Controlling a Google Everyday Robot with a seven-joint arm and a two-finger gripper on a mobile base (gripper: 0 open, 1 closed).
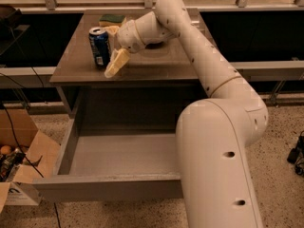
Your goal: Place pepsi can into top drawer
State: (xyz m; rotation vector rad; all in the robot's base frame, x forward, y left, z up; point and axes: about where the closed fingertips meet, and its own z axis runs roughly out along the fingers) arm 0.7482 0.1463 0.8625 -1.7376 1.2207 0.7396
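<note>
The pepsi can [100, 46], dark blue with a silver top, stands upright on the left part of the grey table [156, 61]. My gripper [113, 49] is just to the right of the can, at the can's height. It is open, with one yellowish finger [117, 63] in front of the can and the other partly hidden behind it. It does not hold the can. The top drawer [109, 187] is pulled out below the table top, and nothing shows inside it.
A green and yellow sponge [112, 19] lies at the back of the table behind the can. An open cardboard box [21, 151] stands on the floor to the left of the drawer. My arm's large white body fills the lower right.
</note>
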